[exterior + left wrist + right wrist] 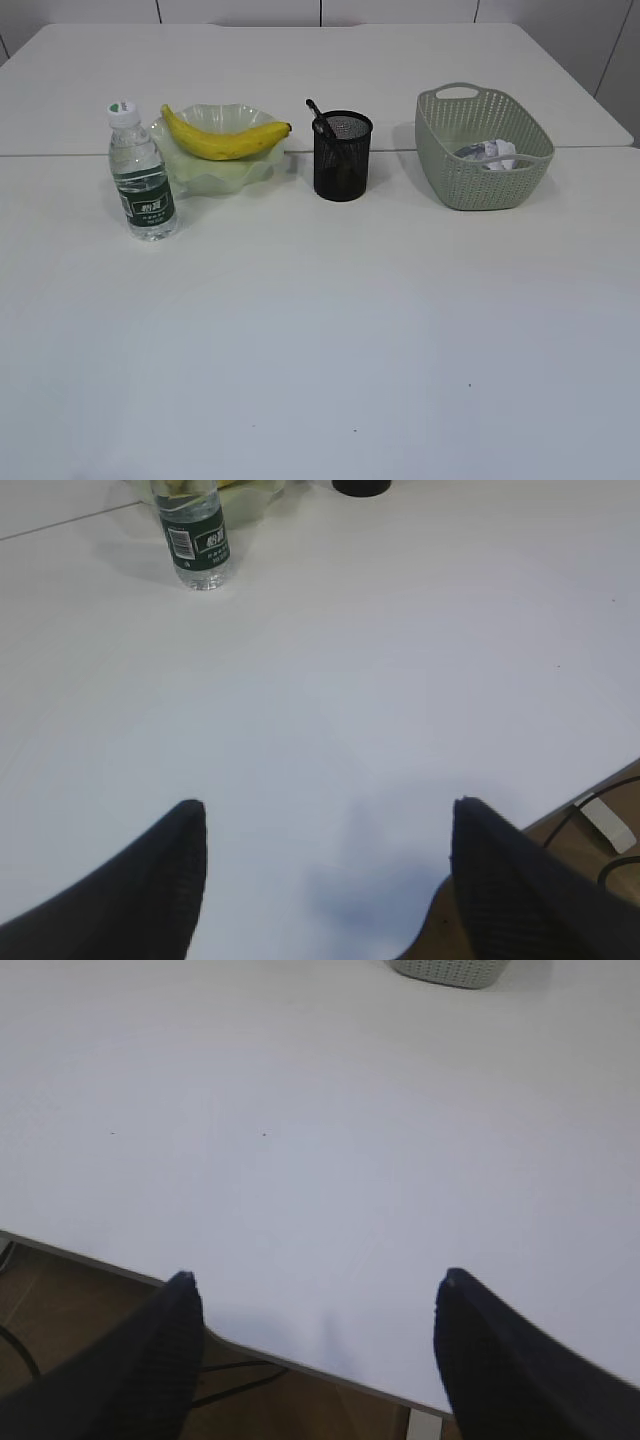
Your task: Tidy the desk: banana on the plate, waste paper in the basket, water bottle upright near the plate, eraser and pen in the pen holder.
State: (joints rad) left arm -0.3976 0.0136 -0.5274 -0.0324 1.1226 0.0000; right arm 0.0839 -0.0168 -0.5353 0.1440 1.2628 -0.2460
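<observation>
Nearest to the cameras, both grippers hang above the front edge of the white table (320, 330), and neither shows in the exterior view. The left gripper (328, 825) has its two dark fingers (150, 880) spread wide with only bare tabletop between them, so it holds nothing. The right gripper (312, 1300) is the same: fingers (500, 1360) wide apart, nothing between them, and the table edge passes just under it. Farther back, on the left, the bottle (141, 173) stands upright with its white cap on top, just beside the plate (215, 165). The banana (222, 138) lies across this pale green plate, its tip over the right rim. In the middle stands the black mesh holder (342, 156), and a dark pen (320, 120) leans inside it with its end above the rim. The eraser is perhaps at the bottom of the holder, but through the mesh I cannot tell. On the right sits the green basket (480, 180), well apart from the holder, and the crumpled paper (492, 154) lies inside it.
</observation>
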